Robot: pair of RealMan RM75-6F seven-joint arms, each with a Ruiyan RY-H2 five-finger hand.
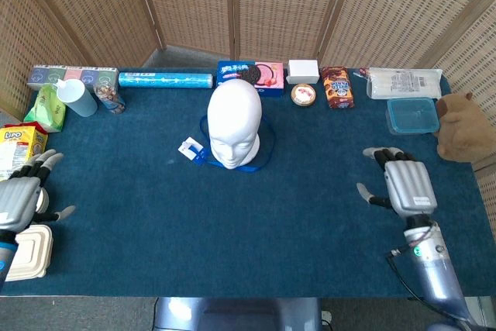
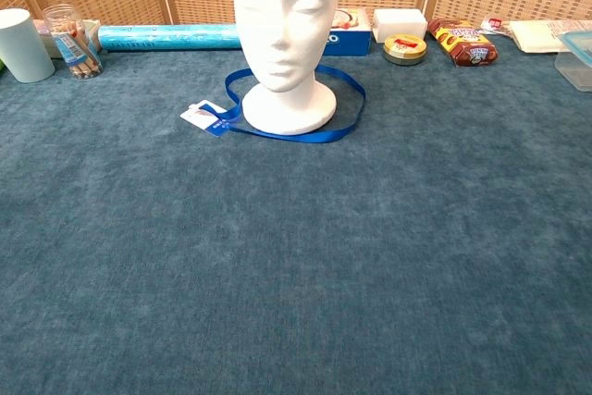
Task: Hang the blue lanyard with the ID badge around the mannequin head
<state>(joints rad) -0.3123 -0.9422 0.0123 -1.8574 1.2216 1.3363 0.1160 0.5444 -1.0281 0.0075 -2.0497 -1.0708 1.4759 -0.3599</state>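
The white mannequin head (image 1: 235,124) (image 2: 285,34) stands upright at the back middle of the blue table. The blue lanyard (image 2: 344,123) (image 1: 266,153) lies in a loop on the cloth around its base. The ID badge (image 2: 203,117) (image 1: 190,147) lies flat by the base, on the left in both views. My left hand (image 1: 21,198) hovers at the table's left front edge, fingers spread, holding nothing. My right hand (image 1: 407,186) is at the right front, also spread and holding nothing. Both hands are far from the head. Neither hand shows in the chest view.
Along the back stand a white cup (image 1: 76,97), a pencil jar (image 2: 74,42), a blue roll (image 1: 165,80), a cookie box (image 1: 250,77), a white box (image 1: 303,70), a round tin (image 1: 303,95) and snack packs (image 1: 338,87). A teal container (image 1: 412,115) and plush toy (image 1: 463,125) sit right; boxes and a bowl left.
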